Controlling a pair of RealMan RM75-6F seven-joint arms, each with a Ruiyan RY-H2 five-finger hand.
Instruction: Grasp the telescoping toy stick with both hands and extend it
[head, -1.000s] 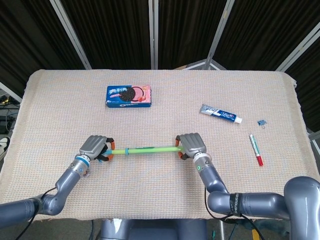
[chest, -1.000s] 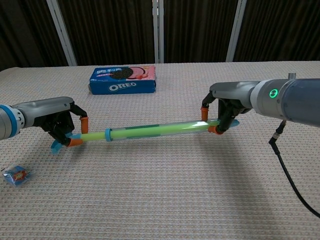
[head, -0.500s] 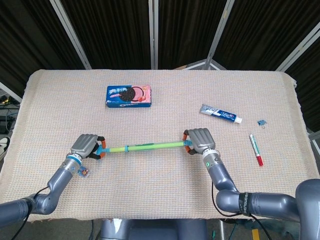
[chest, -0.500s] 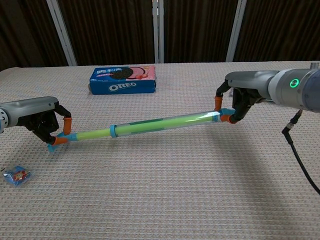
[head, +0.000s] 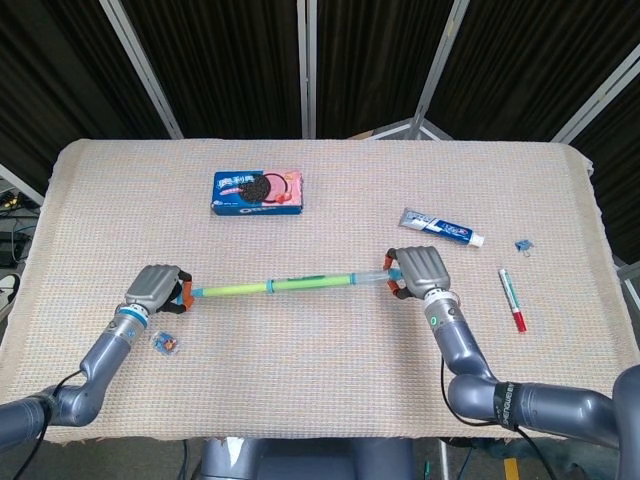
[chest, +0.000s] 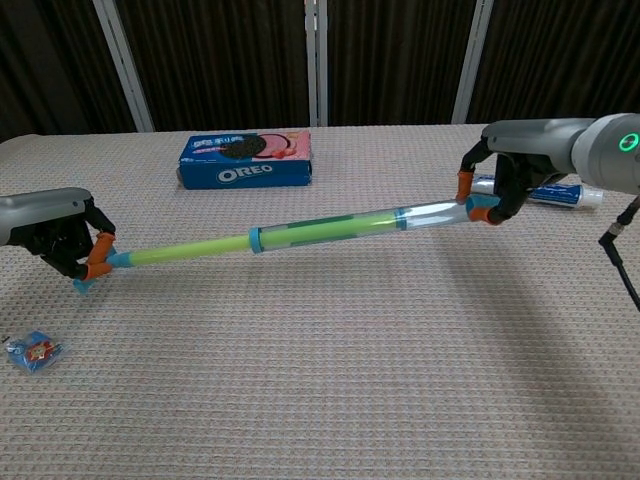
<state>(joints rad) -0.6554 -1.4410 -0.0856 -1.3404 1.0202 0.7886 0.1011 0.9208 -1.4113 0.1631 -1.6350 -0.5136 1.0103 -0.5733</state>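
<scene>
Dark folding panels with pale metal frames stand behind a table (head: 90, 200) covered in a beige woven cloth. Above the cloth, between the two hands, the toy stick (head: 285, 285) (chest: 300, 232) stretches in a long line across the near middle of the table, drawn out into thinner and thicker green sections with blue rings at the joins and a clear section near its right end. In the chest view it rises slightly from the left end to the right end and looks lifted off the cloth. The left hand (head: 156, 289) (chest: 62, 237) grips the thin end, its orange-tipped fingers curled closed around the blue cap there. The right hand (head: 420, 270) (chest: 506, 178) grips the thick end, its fingers wrapped down over the blue end piece. A small wrapped candy (head: 166, 343) (chest: 33, 351) lies on the cloth just beside the left wrist. A blue cookie box (head: 258, 192) (chest: 246, 161) lies flat well beyond the stick, toward the far left of the table. A toothpaste tube (head: 441, 227) (chest: 560, 193) lies near the right hand on its far side; in the chest view the hand covers part of it. A red-capped pen (head: 512, 299) lies to the right of that hand, and a small blue clip (head: 523, 245) sits beyond the pen near the table's right edge.
</scene>
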